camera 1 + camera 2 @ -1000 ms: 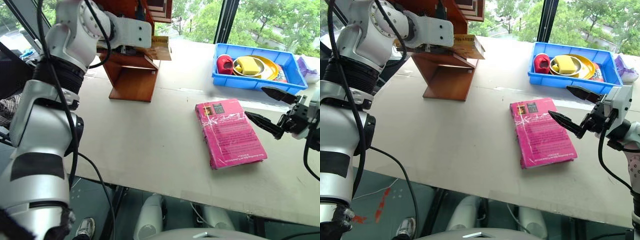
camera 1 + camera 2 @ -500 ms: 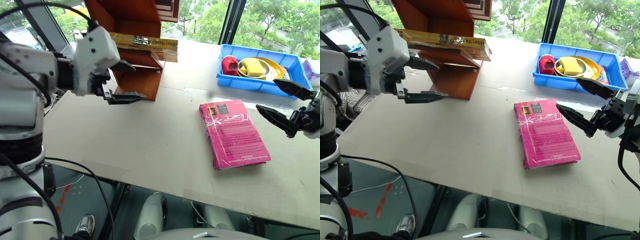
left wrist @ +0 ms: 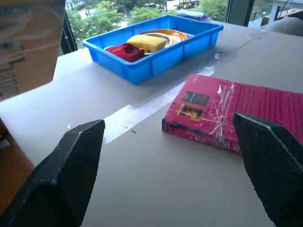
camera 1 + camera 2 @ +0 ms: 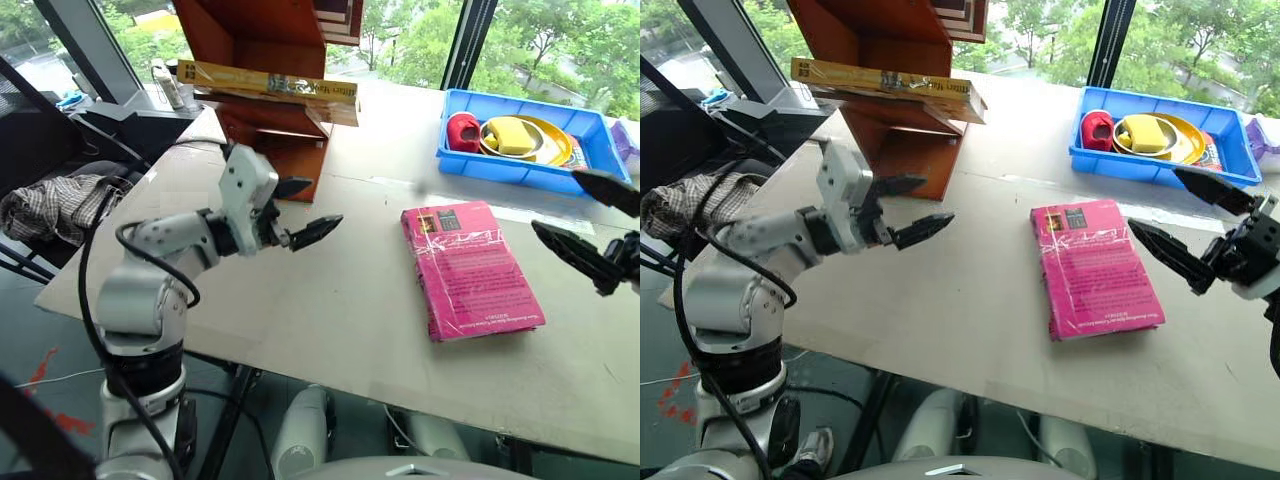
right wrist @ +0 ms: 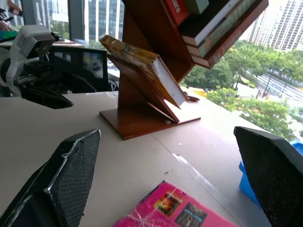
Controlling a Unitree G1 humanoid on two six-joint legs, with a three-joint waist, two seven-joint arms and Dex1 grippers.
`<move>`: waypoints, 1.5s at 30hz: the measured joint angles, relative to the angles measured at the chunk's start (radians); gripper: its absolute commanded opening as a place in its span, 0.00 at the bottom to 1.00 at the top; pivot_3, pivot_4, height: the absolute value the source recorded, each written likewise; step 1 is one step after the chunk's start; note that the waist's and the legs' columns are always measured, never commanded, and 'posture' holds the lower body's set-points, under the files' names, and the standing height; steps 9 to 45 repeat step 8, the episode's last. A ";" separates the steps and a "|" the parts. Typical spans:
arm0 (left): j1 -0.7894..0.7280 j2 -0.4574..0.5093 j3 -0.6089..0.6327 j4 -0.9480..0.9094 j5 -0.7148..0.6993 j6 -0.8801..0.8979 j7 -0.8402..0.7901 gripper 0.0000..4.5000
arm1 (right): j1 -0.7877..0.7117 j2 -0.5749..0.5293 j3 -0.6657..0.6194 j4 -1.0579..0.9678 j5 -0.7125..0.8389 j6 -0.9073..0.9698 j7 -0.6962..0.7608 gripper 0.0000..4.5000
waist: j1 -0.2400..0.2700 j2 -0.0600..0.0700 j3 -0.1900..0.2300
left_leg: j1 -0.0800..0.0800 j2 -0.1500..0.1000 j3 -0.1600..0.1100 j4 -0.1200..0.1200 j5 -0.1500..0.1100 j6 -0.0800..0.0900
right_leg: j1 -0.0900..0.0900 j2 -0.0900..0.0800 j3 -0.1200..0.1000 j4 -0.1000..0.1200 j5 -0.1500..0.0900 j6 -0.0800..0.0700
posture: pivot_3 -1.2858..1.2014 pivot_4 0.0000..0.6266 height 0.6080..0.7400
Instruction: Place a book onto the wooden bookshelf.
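The book (image 4: 885, 85) is a thick yellow-orange paperback, and it lies flat on the lowest shelf of the wooden bookshelf (image 4: 880, 40) in the upper left of the frame. Its long spine faces the camera, with dark lettering running along it, and glare on the cover gives it a glossy look. One end juts out past the shelf's right edge. In the right wrist view the same book (image 5: 142, 64) shows a yellow cover and a white page edge, lying along the slanted reddish-brown shelf, with more books stacked on the shelf above.

The left gripper (image 4: 912, 208) hangs in the left centre of the frame, below and just in front of the bookshelf, clear of the book. Its 2 black fingers are spread wide and nothing is between them. The right gripper (image 4: 1195, 230) sits at the right edge of the frame, its 2 fingers also spread wide and empty, pointing toward the middle of the table (image 4: 940, 300).

A magenta-pink book (image 4: 1095, 265) lies flat on the table in the centre right, between the 2 grippers. In the upper right a blue tray (image 4: 1155, 165) holds a red object (image 4: 1097, 130), a yellow sponge (image 4: 1148, 132) and a yellow plate (image 4: 1185, 135).
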 measured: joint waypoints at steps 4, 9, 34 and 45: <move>0.167 0.019 -0.011 0.032 -0.024 -0.057 -0.006 0.98 | 0.275 0.014 -0.126 -0.026 -0.073 0.006 0.037 1.00 | 0.003 -0.001 -0.001 | 0.000 0.000 -0.001 0.000 0.000 0.000 | 0.000 -0.001 -0.001 -0.001 0.000 0.000 | 0.52 0.24 1.00; 0.263 0.054 -0.019 0.064 -0.032 -0.100 -0.019 0.98 | 0.413 0.021 -0.190 0.018 -0.168 -0.019 0.083 1.00 | 0.000 -0.001 -0.001 | 0.001 0.000 0.000 0.000 0.000 0.000 | 0.000 -0.007 -0.001 -0.002 -0.002 -0.004 | 0.52 0.24 1.00; 0.263 0.054 -0.019 0.064 -0.032 -0.100 -0.019 0.98 | 0.413 0.021 -0.190 0.018 -0.168 -0.019 0.083 1.00 | 0.000 -0.001 -0.001 | 0.001 0.000 0.000 0.000 0.000 0.000 | 0.000 -0.007 -0.001 -0.002 -0.002 -0.004 | 0.52 0.24 1.00; 0.263 0.054 -0.019 0.064 -0.032 -0.100 -0.019 0.98 | 0.413 0.021 -0.190 0.018 -0.168 -0.019 0.083 1.00 | 0.000 -0.001 -0.001 | 0.001 0.000 0.000 0.000 0.000 0.000 | 0.000 -0.007 -0.001 -0.002 -0.002 -0.004 | 0.52 0.24 1.00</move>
